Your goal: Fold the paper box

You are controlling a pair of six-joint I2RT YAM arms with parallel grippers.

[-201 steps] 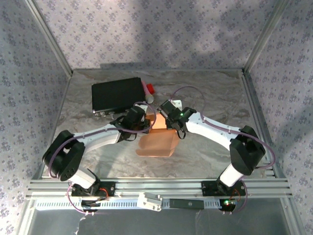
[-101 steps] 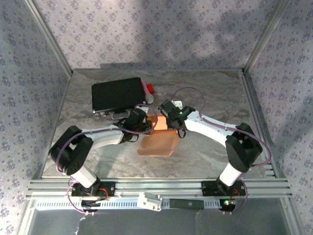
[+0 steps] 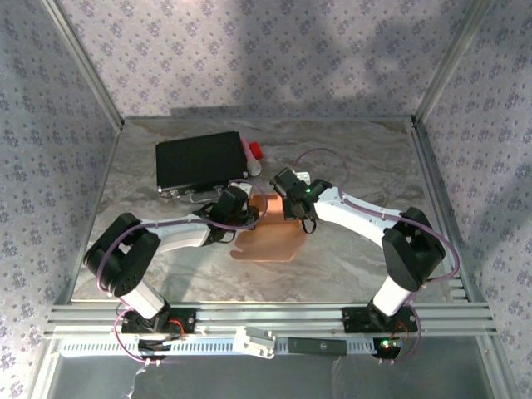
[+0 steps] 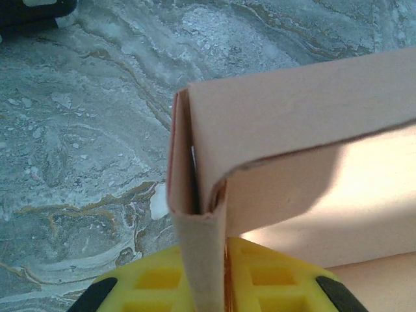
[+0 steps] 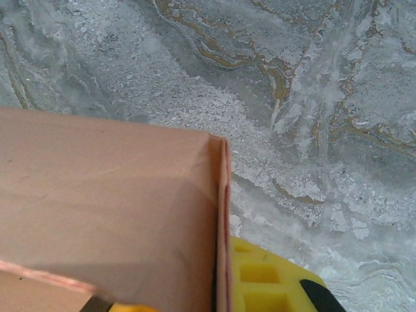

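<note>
Box (image 3: pixel 270 239) sits mid-table with both grippers on it. Right gripper (image 3: pixel 284 209) is clamped on a raised wall of the box: in its wrist view the doubled cardboard edge runs straight down between the yellow pads (image 5: pixel 270 279). Left gripper (image 3: pixel 249 213) comes in from the other side, and its own camera has a folded corner of the wall dropping down between its yellow pads (image 4: pixel 279 279) too. Jaws sit close on either side of the card, but whether they're actually squeezing it or just flanking it, honestly can't tell. The two grippers face each other, just beside one another, with the upright bit of cardboard between them.

Box itself is salmon-orange and only partly formed. Far end is stood up where the grippers meet, and the rest lies flat on the table (image 3: pixel 357 158), spreading toward the arm bases. From the left wrist you can see one panel bent over at the top, casting a shadow on the lighter panel under it.

Further out: black case (image 3: pixel 199 160) lies flat at the far left of the table, near the left arm's wrist but apart from the box. Small red-and-white thing (image 3: pixel 253 152) sits right at the case's right edge, can't make out what it is. Table is grey marble-look, patterned walls (image 3: pixel 249 50) on three sides
</note>
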